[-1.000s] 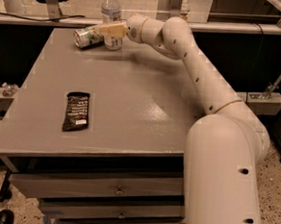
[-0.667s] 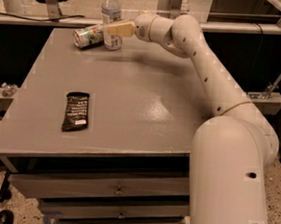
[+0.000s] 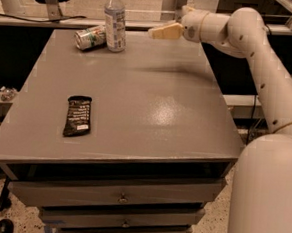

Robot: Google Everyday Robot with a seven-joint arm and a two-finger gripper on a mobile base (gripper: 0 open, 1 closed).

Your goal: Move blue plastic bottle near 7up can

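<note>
The blue plastic bottle (image 3: 115, 21) stands upright at the far left of the grey table (image 3: 152, 104), with its white cap on top. The 7up can (image 3: 90, 37) lies on its side right next to the bottle, on its left, touching or almost touching it. My gripper (image 3: 159, 31) hovers above the far edge of the table, to the right of the bottle and well apart from it. It holds nothing.
A flat black snack wrapper (image 3: 78, 115) lies on the left front part of the table. My arm (image 3: 269, 72) reaches in from the right. Drawers (image 3: 123, 197) sit below the tabletop. Cables and stands are behind the table.
My gripper was at the bottle beside the can. It has since pulled back to the right, leaving the bottle standing next to the can.
</note>
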